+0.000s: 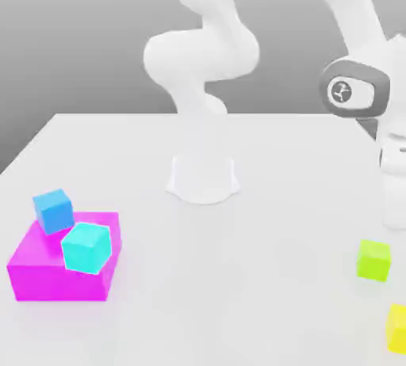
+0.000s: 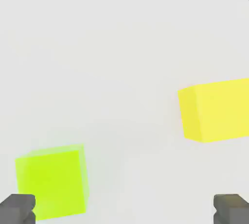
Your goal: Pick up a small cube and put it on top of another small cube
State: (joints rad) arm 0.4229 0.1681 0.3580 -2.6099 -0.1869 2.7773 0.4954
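1. The lime-green cube (image 1: pixel 373 260) sits flat on the white worktop (image 1: pixel 238 277), toward the exterior view's right, untouched and with nothing on it.
2. The yellow cube (image 1: pixel 397 328) lies near the lime-green cube, closer to the camera and partly cut by the exterior view's right edge. The two are apart, with bare worktop between them.
3. In the hand view the end effector (image 2: pixel 124 208) stands wide and holds nothing: its two dark fingertips (image 2: pixel 17 208) sit far apart. One fingertip overlaps the corner of the lime-green cube (image 2: pixel 51 181); whether they touch cannot be told. The yellow cube (image 2: pixel 216 111) lies to the other side, outside the gap.
4. The arm's wrist section (image 1: pixel 358 90) hangs above the lime-green cube at the exterior view's right.
5. Toward the exterior view's left, well apart from the green cube, a magenta block (image 1: pixel 63 265) carries a blue cube (image 1: pixel 54 210) tilted at its far corner and a cyan cube (image 1: pixel 86 247) at its near side.
6. The arm's base (image 1: pixel 202 174) stands mid-worktop, between the two groups.
7. Open worktop runs between the base and the near edge.
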